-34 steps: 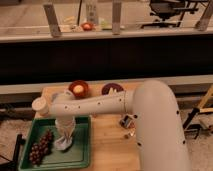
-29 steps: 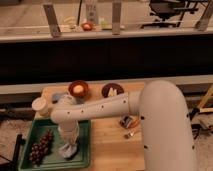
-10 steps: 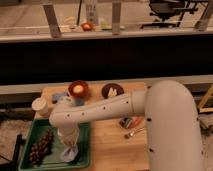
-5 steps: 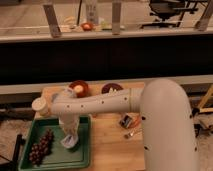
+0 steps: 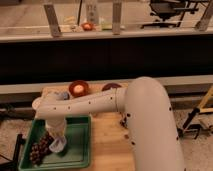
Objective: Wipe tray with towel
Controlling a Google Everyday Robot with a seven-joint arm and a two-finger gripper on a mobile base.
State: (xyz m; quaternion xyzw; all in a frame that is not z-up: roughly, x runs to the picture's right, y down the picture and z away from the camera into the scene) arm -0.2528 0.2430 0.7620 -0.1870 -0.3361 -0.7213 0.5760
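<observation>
A green tray [image 5: 77,150] lies on the wooden table at the front left. A pale towel [image 5: 56,146] is bunched in the tray, left of its middle. My gripper [image 5: 56,136] reaches straight down from the white arm to the towel and holds it a little above the tray floor. A bunch of dark grapes [image 5: 40,148] lies in the tray's left part, just beside the towel.
An orange bowl [image 5: 78,88] and a dark bowl [image 5: 111,87] stand at the table's back. A small dark object [image 5: 122,121] lies on the wood right of the tray. A dark counter wall runs behind the table. A wooden stand [image 5: 200,117] is at the right.
My gripper and the towel have moved back and forth over the tray floor and now sit further left, next to the grapes.
</observation>
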